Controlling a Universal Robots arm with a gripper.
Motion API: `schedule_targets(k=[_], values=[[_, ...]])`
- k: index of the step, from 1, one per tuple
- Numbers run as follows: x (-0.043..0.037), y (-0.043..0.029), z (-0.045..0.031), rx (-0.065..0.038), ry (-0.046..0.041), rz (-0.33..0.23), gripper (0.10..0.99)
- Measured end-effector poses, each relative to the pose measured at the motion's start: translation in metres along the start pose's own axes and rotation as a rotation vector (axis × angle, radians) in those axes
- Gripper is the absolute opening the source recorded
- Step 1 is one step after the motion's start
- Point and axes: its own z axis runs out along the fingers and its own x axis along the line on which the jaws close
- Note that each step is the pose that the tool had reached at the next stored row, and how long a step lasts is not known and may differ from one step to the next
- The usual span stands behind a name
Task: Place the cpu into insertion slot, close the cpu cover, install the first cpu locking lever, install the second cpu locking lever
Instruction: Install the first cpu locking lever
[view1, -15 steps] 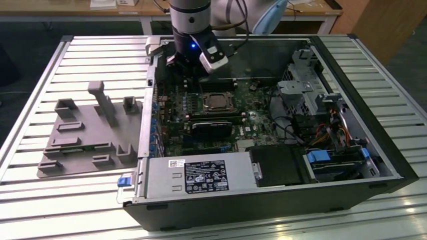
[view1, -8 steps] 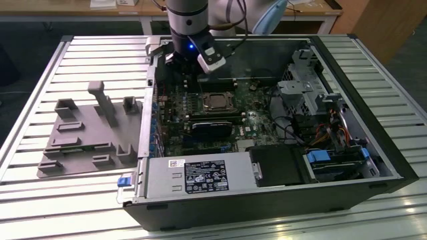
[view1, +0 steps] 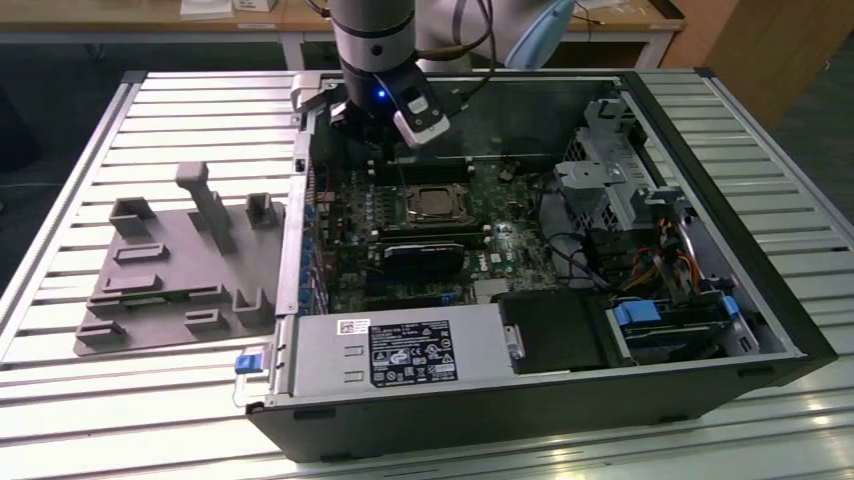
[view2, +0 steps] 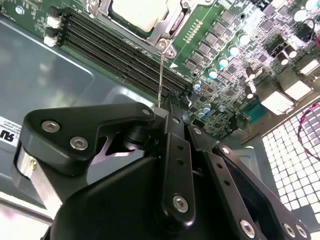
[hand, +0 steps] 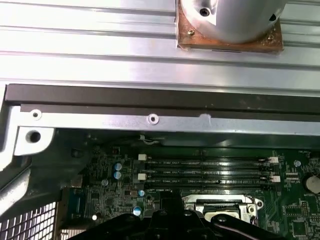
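The claw (view2: 167, 102), fully shut, is set at the top of the thin upright lever (view2: 160, 75), which is best pushed down slowly and hooked beside the cover (view2: 170, 25) laid over the chip (view2: 135, 10).

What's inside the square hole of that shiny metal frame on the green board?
The cpu: its dull silver top shows through the square opening of the cpu cover. The cpu's edges and whatever lies under it are covered.
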Motion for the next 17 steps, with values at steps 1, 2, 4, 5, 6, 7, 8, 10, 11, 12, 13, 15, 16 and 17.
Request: schedule_targets(k=[1,2,4,5,6,7,8,10,11,12,13,15,16,17], values=[[-0.0003,0.0000,0.0001,0.000,0.0001,0.000,0.102],[-0.0012,0.0000,0.0001,0.000,0.0001,0.000,0.102],[-0.0046,-0.0001,0.0004,0.000,0.0001,0.000,0.102],[-0.0071,-0.0002,0.0007,0.000,0.0001,0.000,0.102],[-0.0096,-0.0002,0.0009,0.000,0.0001,0.000,0.102],[-0.0125,-0.0003,0.0011,0.000,0.0001,0.000,0.102],[-0.0156,-0.0003,0.0013,0.000,0.0000,0.000,0.102],[-0.0230,-0.0004,0.0018,0.000,0.0001,0.000,0.102],[-0.0269,-0.0004,0.0021,0.000,0.0000,0.000,0.102],[-0.0311,-0.0005,0.0024,0.000,0.0002,0.000,0.102],[-0.0349,-0.0005,0.0027,0.000,0.0002,0.000,0.102],[-0.0393,-0.0006,0.0029,0.000,0.0005,0.000,0.102],[-0.0396,-0.0006,0.0030,0.000,0.0004,0.000,0.102],[-0.0399,-0.0006,0.0030,0.000,0.0003,0.000,0.102]])
